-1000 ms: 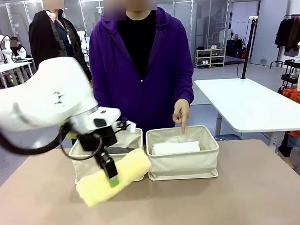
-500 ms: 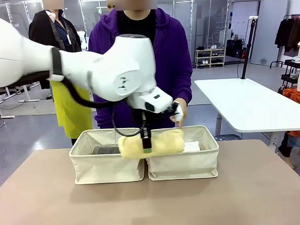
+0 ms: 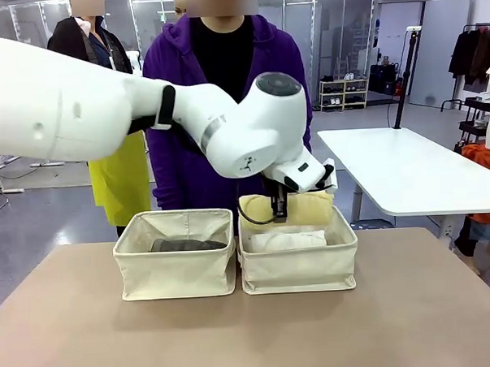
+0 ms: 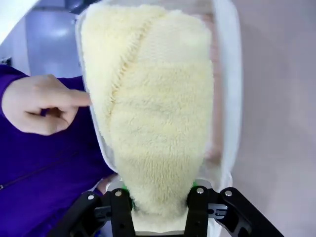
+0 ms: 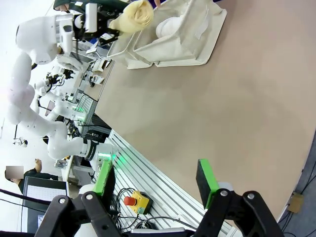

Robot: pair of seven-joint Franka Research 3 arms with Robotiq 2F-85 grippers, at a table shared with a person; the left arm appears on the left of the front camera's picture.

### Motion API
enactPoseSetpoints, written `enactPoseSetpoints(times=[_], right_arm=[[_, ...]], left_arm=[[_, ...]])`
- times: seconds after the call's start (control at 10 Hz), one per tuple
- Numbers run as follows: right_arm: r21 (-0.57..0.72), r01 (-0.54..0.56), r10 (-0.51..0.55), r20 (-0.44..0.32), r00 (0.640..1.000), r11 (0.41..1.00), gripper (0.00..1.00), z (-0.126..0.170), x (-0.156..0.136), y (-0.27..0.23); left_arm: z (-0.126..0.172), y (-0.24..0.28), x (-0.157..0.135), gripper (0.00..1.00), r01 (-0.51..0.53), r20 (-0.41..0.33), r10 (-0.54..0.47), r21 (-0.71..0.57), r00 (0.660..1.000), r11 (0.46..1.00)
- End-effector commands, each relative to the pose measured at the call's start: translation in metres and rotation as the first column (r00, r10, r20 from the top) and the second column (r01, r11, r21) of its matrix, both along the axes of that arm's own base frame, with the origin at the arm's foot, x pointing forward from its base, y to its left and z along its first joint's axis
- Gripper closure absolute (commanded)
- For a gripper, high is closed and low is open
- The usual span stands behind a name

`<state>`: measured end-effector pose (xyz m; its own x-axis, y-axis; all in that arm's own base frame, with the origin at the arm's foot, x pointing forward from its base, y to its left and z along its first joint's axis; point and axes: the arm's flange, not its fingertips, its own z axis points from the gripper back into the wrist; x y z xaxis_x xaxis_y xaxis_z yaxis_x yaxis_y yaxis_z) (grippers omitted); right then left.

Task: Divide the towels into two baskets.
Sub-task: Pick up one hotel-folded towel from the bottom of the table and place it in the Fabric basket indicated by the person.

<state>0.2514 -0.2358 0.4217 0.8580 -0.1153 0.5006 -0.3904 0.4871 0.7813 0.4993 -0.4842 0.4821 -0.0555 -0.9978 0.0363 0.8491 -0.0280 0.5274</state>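
One pale yellow towel [image 3: 299,207], clamped in the left gripper [image 4: 160,197], hangs lengthwise above the right basket [image 3: 297,266]; right gripper [image 5: 155,180] gapes empty, well apart

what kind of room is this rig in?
Probably an open robotics lab or data-collection hall: other white arms stand at further stations, white work tables sit on a wide bare floor, and an emergency-stop button is mounted on the aluminium frame.

The left arm [image 3: 226,127] stretches over to the right basket, leaving the left one open from above. The right basket [image 3: 297,266] is crowded by a white towel [image 3: 286,241], the yellow towel [image 3: 299,207] and the person's pointing hand [image 4: 42,104]. The near tabletop [image 3: 252,338] lies open.
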Motion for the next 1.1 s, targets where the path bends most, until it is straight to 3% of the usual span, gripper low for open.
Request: enactPoseSetpoints(times=[0.0,0.1,0.4,0.5,0.8,0.9,1.0], right_arm=[[0.009,0.002,-0.002,0.023,1.0,1.0,0.17,0.002,-0.003,0.0],[0.009,0.002,-0.002,0.023,1.0,1.0,0.17,0.002,-0.003,0.0],[0.009,0.002,-0.002,0.023,1.0,1.0,0.17,0.002,-0.003,0.0],[0.009,0.002,-0.002,0.023,1.0,1.0,0.17,0.002,-0.003,0.0],[0.009,0.002,-0.002,0.023,1.0,1.0,0.17,0.002,-0.003,0.0],[0.009,0.002,-0.002,0.023,1.0,1.0,0.17,0.002,-0.003,0.0],[0.009,0.002,-0.002,0.023,1.0,1.0,0.17,0.002,-0.003,0.0]], left_arm=[[-0.015,-0.01,0.013,0.6,-0.078,0.091,0.085,-0.077,0.992,0.994],[-0.022,-0.014,0.019,0.6,-0.09,0.166,0.099,-0.06,0.981,0.994],[-0.03,-0.017,0.025,0.6,-0.089,0.173,0.101,-0.078,0.98,0.993],[-0.032,-0.019,0.024,0.54,-0.077,0.166,0.089,-0.078,0.982,0.994],[-0.038,-0.023,0.021,0.32,-0.035,0.158,0.041,-0.041,0.987,0.999],[-0.039,-0.024,0.021,0.0,-0.041,0.152,0.047,-0.045,0.987,0.998],[-0.041,-0.024,0.02,0.0,-0.037,0.147,0.042,-0.038,0.988,0.999]])
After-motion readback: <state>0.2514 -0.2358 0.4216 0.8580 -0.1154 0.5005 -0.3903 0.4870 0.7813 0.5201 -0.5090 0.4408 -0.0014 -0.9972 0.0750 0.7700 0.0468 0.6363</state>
